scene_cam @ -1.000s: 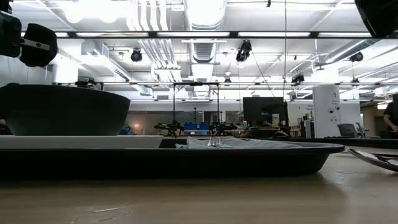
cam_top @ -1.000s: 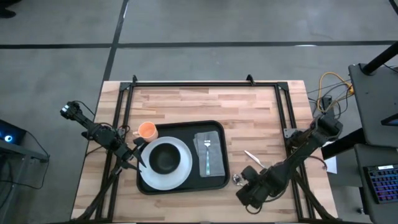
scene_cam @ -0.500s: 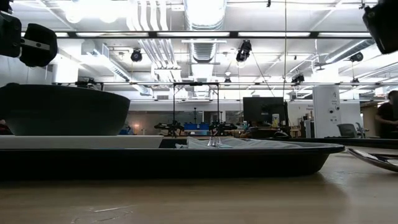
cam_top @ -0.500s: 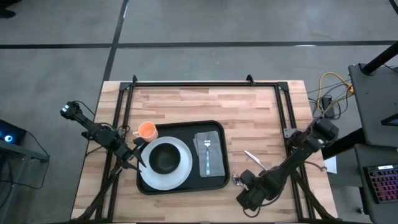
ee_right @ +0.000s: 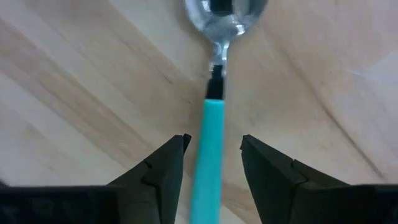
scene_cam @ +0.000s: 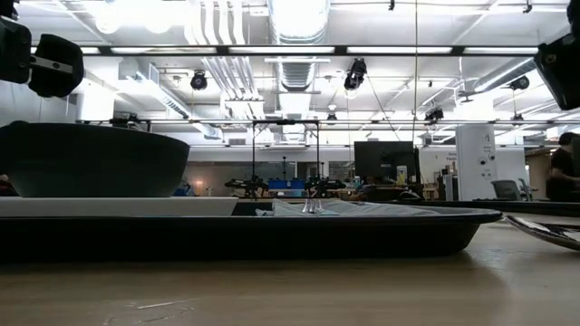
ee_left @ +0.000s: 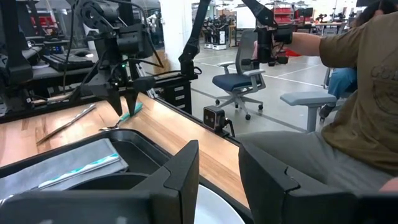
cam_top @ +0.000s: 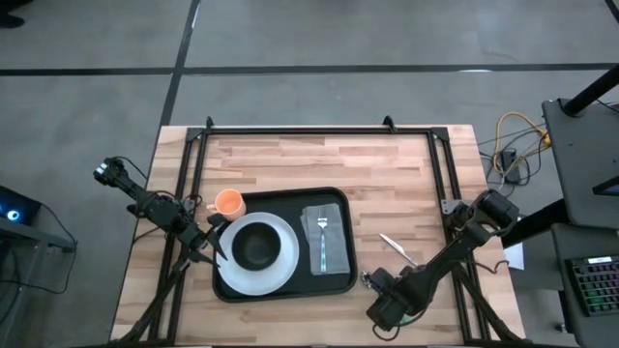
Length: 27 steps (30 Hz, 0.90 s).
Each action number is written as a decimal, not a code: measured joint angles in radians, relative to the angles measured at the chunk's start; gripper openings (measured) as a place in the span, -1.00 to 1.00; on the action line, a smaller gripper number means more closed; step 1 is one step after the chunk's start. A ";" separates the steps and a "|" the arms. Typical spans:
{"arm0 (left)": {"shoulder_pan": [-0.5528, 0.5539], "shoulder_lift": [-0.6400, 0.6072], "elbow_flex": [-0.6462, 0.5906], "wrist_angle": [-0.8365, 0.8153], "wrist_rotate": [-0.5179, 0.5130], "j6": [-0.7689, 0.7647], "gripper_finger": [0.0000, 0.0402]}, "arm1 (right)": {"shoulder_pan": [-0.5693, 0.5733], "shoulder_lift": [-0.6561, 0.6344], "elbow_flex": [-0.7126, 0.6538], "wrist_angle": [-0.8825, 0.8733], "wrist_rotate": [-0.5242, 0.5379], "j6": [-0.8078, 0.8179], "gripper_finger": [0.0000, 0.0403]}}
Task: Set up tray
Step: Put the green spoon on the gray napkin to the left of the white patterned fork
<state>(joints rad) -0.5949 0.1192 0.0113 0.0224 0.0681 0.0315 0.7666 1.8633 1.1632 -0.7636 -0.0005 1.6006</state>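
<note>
The right gripper (ee_right: 211, 165) is hanging low over the front right part of the wooden worktop (cam_top: 387, 164), its two dark fingers (ee_right: 163, 168) spread with a teal-handled spoon (ee_right: 214, 93) lying between them. The handle is running up the gap without touching either finger, and the shiny bowl of the spoon is pointing away from the gripper. From above, this gripper (cam_top: 372, 282) is sitting just beside the tray's front right corner, with the arm trailing off toward the right edge of the worktop. A little farther back on the bare wood, a silver knife (cam_top: 397, 250) is lying at a slant, apart from the tray.

The tray (cam_top: 334, 280), black and rectangular, is resting flat around the middle of the worktop, slightly toward the front. On its left half a round white plate (cam_top: 282, 261) is carrying a dark bowl (cam_top: 255, 247). On its right half a grey folded napkin (cam_top: 335, 237) is lying with a fork (cam_top: 321, 242) on top of it, prongs pointing to the back.

The left gripper (cam_top: 215, 247) is waiting at the tray's left edge, close to the plate, its fingers (ee_left: 186, 180) held apart with nothing between them. Just behind it, an orange cup (cam_top: 229, 203) is standing in the tray's back left corner.

Beyond the worktop, a person in an olive shirt (ee_left: 348, 93) is sitting close by, and an office chair (ee_left: 239, 81) is standing farther out on the floor.
</note>
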 joint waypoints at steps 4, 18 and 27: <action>0.000 0.000 0.000 0.000 0.000 0.000 -0.52 | -0.001 -0.001 -0.018 0.016 -0.008 0.018 -0.32; 0.000 0.000 0.000 0.000 0.000 0.000 -0.52 | -0.001 -0.007 -0.069 0.057 -0.023 0.041 -0.60; 0.000 0.000 0.000 0.000 0.000 0.000 -0.52 | -0.002 -0.018 -0.072 0.070 -0.039 0.043 -0.82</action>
<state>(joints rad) -0.5949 0.1192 0.0116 0.0223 0.0681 0.0315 0.7643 1.8450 1.0908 -0.6937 -0.0391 1.6432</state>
